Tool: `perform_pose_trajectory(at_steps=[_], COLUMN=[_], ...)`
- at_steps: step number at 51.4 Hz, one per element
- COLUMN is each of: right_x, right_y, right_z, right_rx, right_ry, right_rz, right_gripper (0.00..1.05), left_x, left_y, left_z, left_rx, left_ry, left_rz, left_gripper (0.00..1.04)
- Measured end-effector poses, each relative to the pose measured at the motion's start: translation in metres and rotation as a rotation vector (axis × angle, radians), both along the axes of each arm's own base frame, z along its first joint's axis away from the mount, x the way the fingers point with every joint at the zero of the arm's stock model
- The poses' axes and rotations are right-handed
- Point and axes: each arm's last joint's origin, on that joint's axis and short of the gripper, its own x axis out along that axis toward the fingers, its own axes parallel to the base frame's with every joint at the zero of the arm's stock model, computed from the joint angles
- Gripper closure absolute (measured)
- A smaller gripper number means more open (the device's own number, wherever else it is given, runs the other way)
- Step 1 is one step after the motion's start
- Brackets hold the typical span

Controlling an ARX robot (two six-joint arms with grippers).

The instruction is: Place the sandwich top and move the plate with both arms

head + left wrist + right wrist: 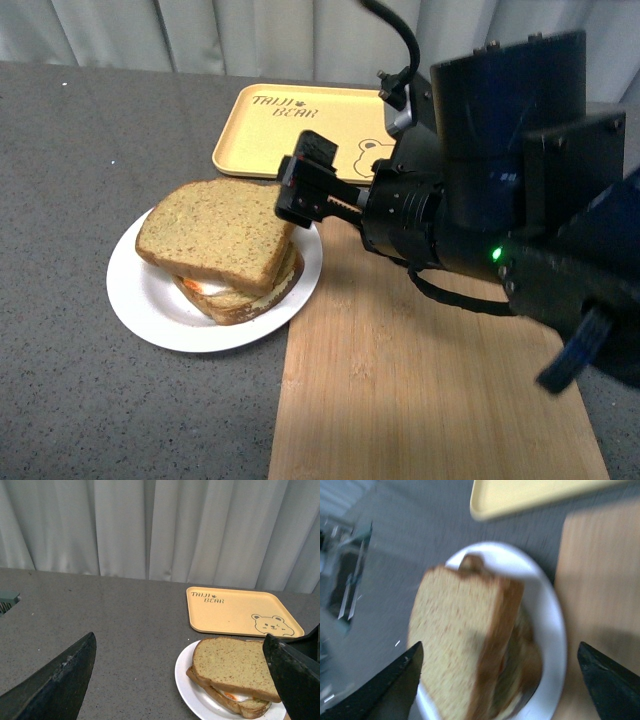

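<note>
The bulky black right arm [500, 170] carries black cables [405, 40], a green light [495, 254] and a blue strip [580, 350].

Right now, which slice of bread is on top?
The plain speckled slice is on top, its face bare. The other slice lies under it on the white plate, egg peeking out.

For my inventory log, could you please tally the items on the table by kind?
Bread slices: 2, the sandwich top and the lower slice
Filling: 1
White plate: 1
Yellow tray: 1
Wooden board: 1
Greenish appliance: 1
Total: 7
</note>
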Motion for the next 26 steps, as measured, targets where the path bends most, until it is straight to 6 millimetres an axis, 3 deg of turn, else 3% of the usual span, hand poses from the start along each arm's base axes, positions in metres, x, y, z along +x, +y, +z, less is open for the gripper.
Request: perform_pose_trajectory(at_steps=[6, 13, 17, 24, 26], right_x=[-0.018, -0.037, -0.044, -0.048, -0.049], right_y=[-0.024, -0.063, -0.077, -0.082, -0.082], right_z=[-0.002, 0.023, 0.032, 0.031, 0.031], right_rx=[-0.183, -0.335, -0.358, -0.374, -0.377], right_ry=[-0.258, -0.480, -0.525, -0.519, -0.516], right_rz=[-0.159, -0.365, -0.431, -0.442, -0.440], right_gripper=[0.40, 0.66, 0.82, 1.03, 1.04], left_x=[0.000, 0.000, 0.000, 0.000, 0.000], left_y=[0.000, 0.000, 0.000, 0.000, 0.000], left_z=[0.000, 0.000, 0.000, 0.000, 0.000], left_rx=[0.000, 0.000, 0.000, 0.000, 0.000], left_ry=[0.000, 0.000, 0.000, 0.000, 0.000], left_rz=[0.000, 0.000, 0.000, 0.000, 0.000], left_gripper=[0.07, 0.07, 0.07, 0.07, 0.07])
